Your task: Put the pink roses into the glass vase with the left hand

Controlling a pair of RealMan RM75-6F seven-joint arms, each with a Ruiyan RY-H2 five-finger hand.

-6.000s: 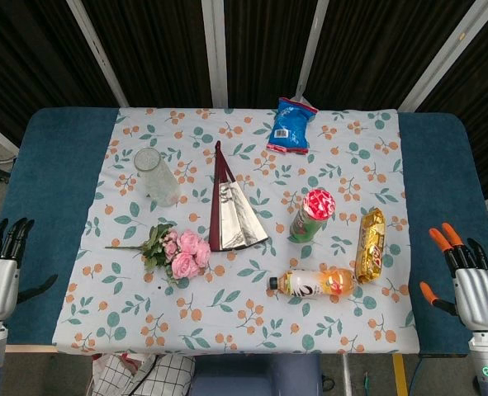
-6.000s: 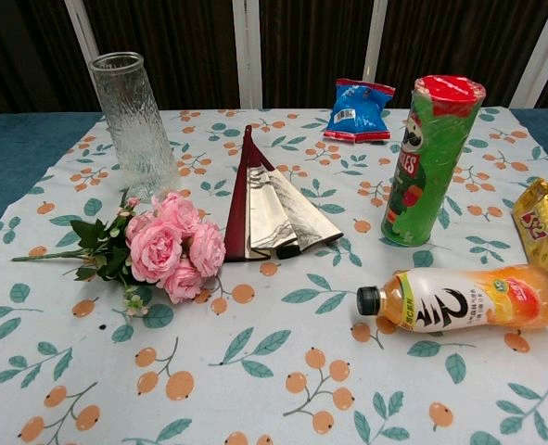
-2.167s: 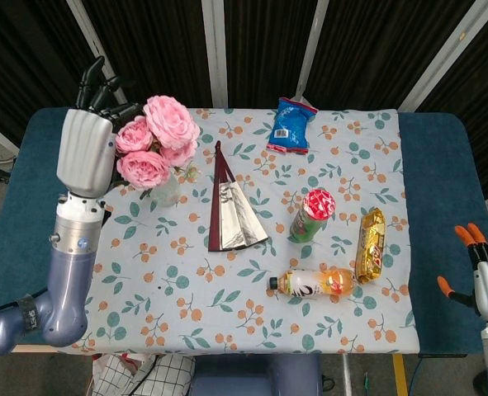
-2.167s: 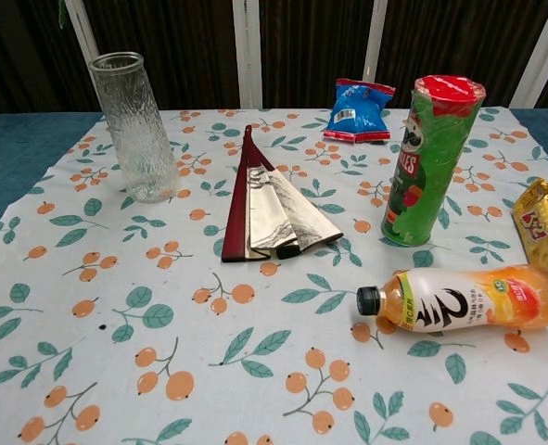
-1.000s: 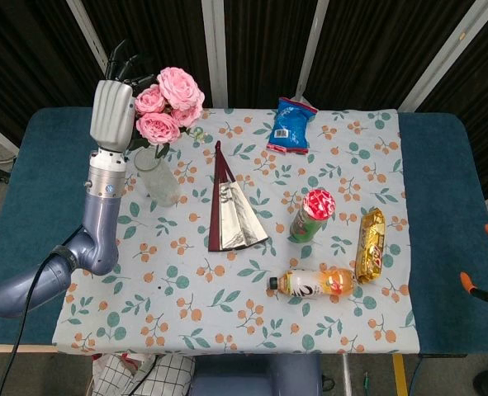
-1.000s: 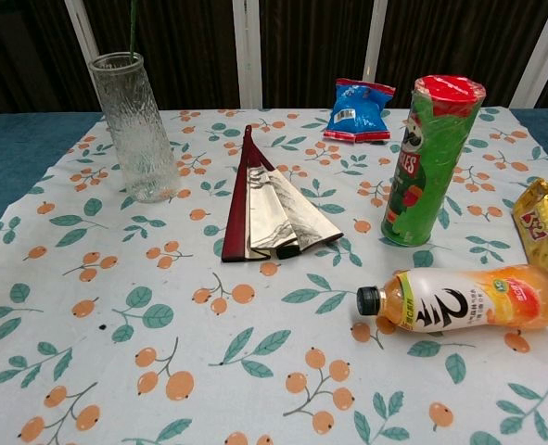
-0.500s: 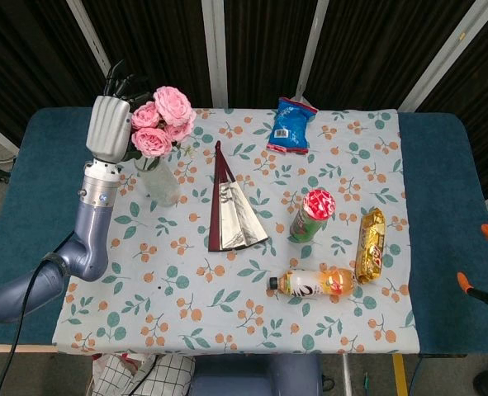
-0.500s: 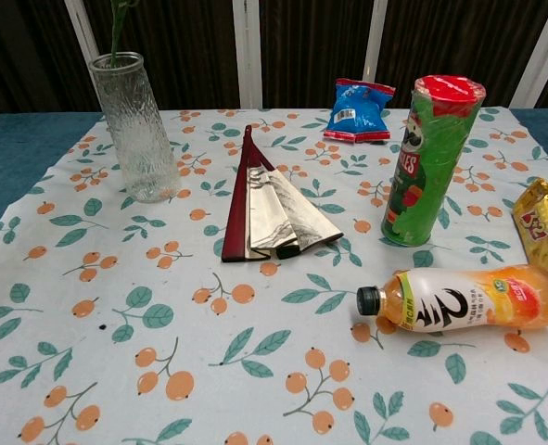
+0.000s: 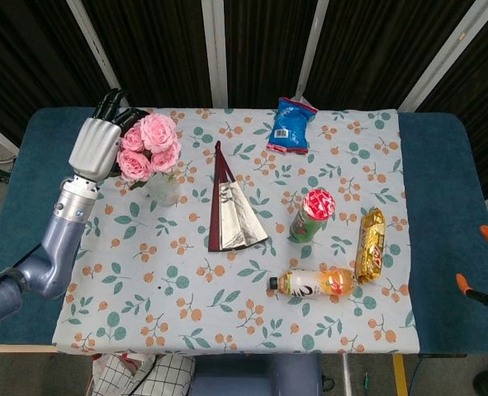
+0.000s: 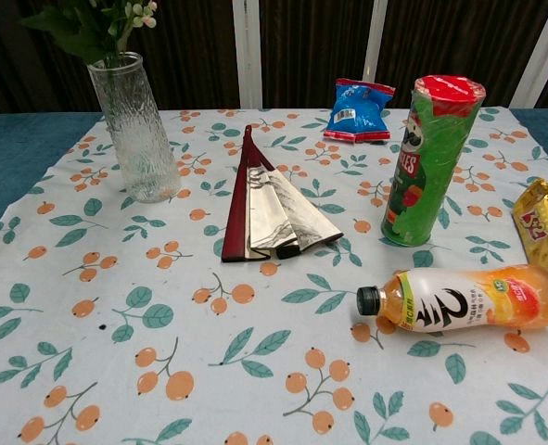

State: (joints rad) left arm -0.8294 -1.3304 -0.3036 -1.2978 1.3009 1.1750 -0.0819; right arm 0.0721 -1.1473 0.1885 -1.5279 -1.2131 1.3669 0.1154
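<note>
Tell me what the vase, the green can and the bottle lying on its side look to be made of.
Vase: clear glass with a rippled, textured wall; the cloth shows through it.
Green can: probably printed cardboard with a smooth sheen, capped by a red lid that looks like plastic.
Bottle: likely clear plastic, orange drink visible inside, glossy label wrap, black cap.

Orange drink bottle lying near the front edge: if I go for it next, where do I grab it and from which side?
Judging by its pose, take the orange drink bottle around its wide labelled middle, coming down from above. It lies on its side, cap toward the folded fan, so the round body faces up. The green chip can stands just behind it, so a top approach looks safest.
</note>
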